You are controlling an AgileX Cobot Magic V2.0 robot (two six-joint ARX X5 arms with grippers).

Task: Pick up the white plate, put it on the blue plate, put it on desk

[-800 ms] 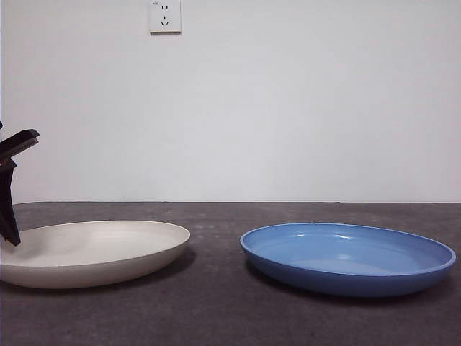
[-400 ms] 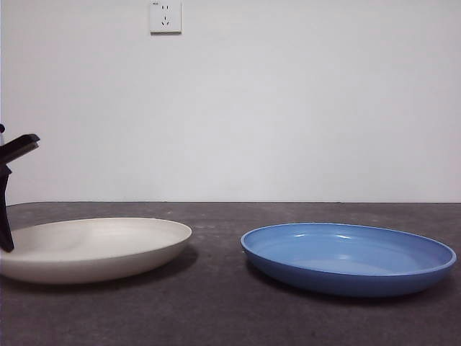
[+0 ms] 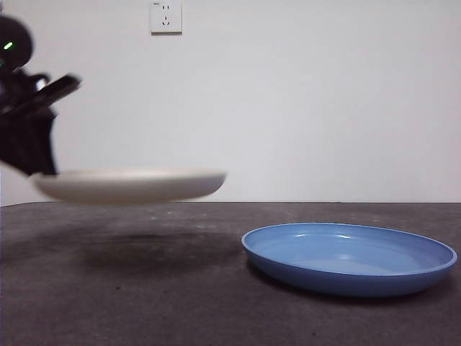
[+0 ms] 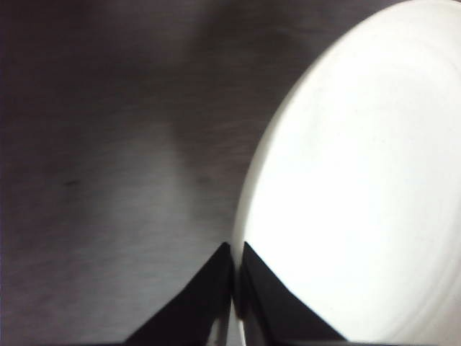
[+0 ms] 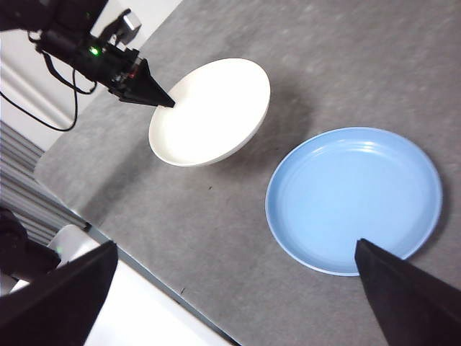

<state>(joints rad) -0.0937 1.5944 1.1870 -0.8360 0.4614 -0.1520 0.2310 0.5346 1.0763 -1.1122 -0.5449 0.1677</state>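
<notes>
White plate [image 3: 130, 184] is up off the bench [image 3: 216, 303], hanging level in the air with its dark shadow spread on the surface below; the left claw [image 4: 234, 259] has its two black jaws pinched together on the plate's rim, one jaw above the edge and one beneath, as the left wrist view shows close up; from the front the same claw [image 3: 45, 171] reads as a big dark blurred mass at the plate's far left edge, a small green light glowing on the arm above it; the plate itself is slightly smeared by motion blur. Blue plate [image 3: 349, 258] sits flat on the bench off to the right, well apart from the white one, with nothing in it and faint rings showing inside; the right wrist view looks down on both: the white plate [image 5: 210, 110] is held at its edge by the left claw [image 5: 167, 103], the blue plate [image 5: 354, 199] lies beside it on the grey bench [image 5: 216, 231], and there is a clear gap between the two rims. Right claw [image 5: 238, 288] hangs high over the scene, its two black jaws spread wide at either side of that picture with nothing between them, one jaw tip overlapping the blue plate's near rim in the view. Behind everything is a plain white wall with a power socket [image 3: 166, 16] up high.
</notes>
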